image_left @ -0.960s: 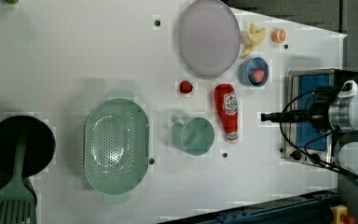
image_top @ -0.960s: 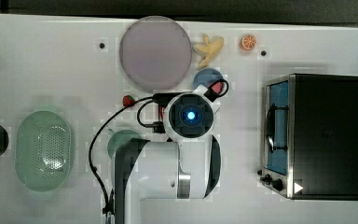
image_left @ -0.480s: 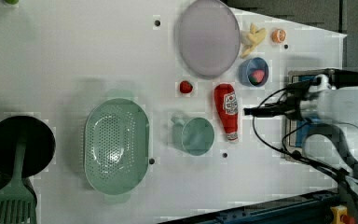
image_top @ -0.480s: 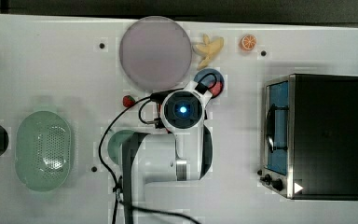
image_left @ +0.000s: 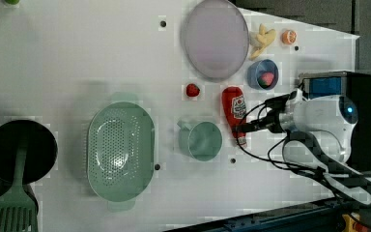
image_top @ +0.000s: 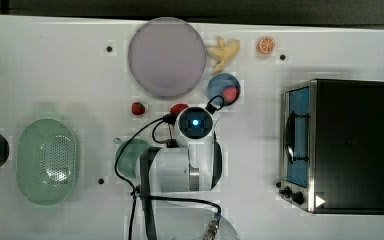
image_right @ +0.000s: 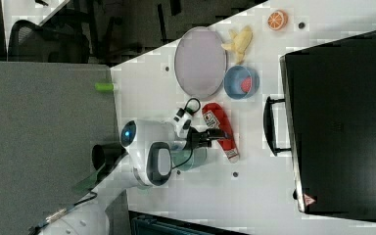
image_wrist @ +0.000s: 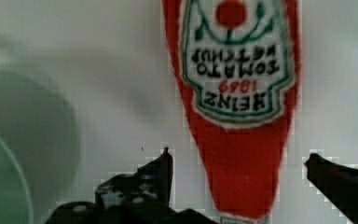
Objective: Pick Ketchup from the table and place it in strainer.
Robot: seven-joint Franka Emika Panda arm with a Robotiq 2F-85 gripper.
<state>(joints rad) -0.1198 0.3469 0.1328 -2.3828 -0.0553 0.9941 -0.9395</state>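
Note:
The Ketchup (image_left: 235,108) is a red bottle with a white label, lying flat on the white table between the strawberry and the blue bowl. My gripper (image_left: 252,126) hovers low over its narrow cap end. In the wrist view the gripper (image_wrist: 240,163) is open, and the two black fingertips (image_wrist: 162,167) stand on either side of the Ketchup (image_wrist: 235,93) neck without touching it. The right view has the gripper (image_right: 219,134) over the Ketchup (image_right: 214,120). The strainer (image_left: 121,150), pale mint green with small holes, sits empty further toward the left view's left; it is also in the top view (image_top: 46,161).
A teal mug (image_left: 204,140) stands beside the Ketchup, between it and the strainer. A strawberry (image_left: 192,90), a lilac plate (image_left: 215,38) and a blue bowl (image_left: 263,77) lie close by. A black oven (image_top: 341,145) fills the top view's right. A dark pot (image_left: 19,152) holds a green spatula.
The arm has come down over the Ketchup. The fingers stayed open. Nothing on the table has moved.

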